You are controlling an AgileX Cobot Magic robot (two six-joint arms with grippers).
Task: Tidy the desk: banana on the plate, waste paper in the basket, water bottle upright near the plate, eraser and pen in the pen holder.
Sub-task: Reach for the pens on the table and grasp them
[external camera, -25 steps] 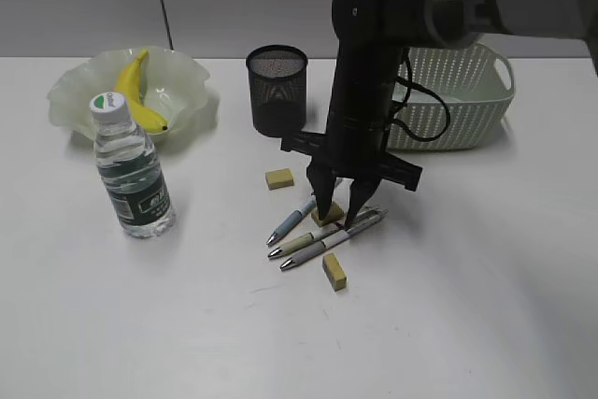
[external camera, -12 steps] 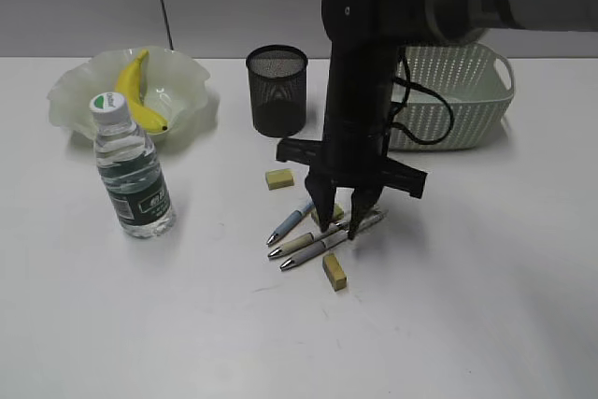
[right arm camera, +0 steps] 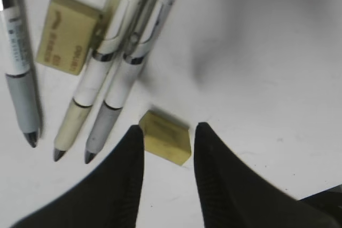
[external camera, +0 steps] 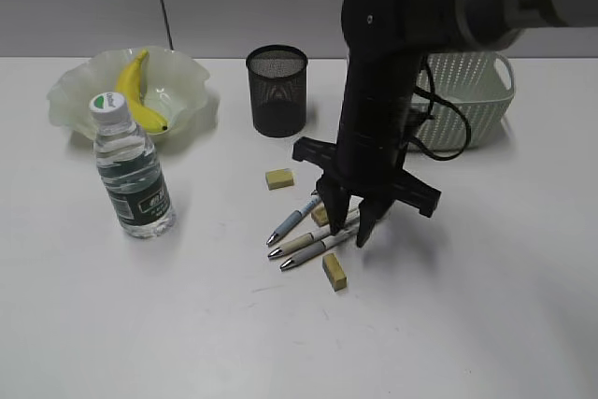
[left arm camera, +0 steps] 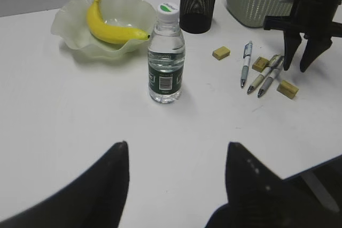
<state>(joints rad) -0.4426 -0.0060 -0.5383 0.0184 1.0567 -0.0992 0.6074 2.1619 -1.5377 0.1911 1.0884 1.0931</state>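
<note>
My right gripper (external camera: 350, 229) hangs open just above the desk (external camera: 467, 306), by three pens (external camera: 313, 235). Seen from its wrist, a tan eraser (right arm camera: 166, 142) lies on the desk between its fingertips (right arm camera: 138, 132), not gripped. A second eraser (right arm camera: 67, 41) lies against the pens (right arm camera: 107, 73), and a third (external camera: 279, 178) sits nearer the black mesh pen holder (external camera: 277, 89). The banana (external camera: 134, 91) lies in the pale-green plate (external camera: 75, 95). The water bottle (external camera: 131, 170) stands upright in front of the plate. My left gripper (left arm camera: 176, 150) is open over bare desk. No waste paper shows.
The sage-green basket (external camera: 476, 91) stands at the back right, partly behind my right arm. The right arm's body rises over the desk between the pen holder and the basket. A grey wall runs along the back edge.
My right gripper has shifted a little right and toward the front, from the eraser beside the pens to over the frontmost eraser. Nothing on the desk has moved.
</note>
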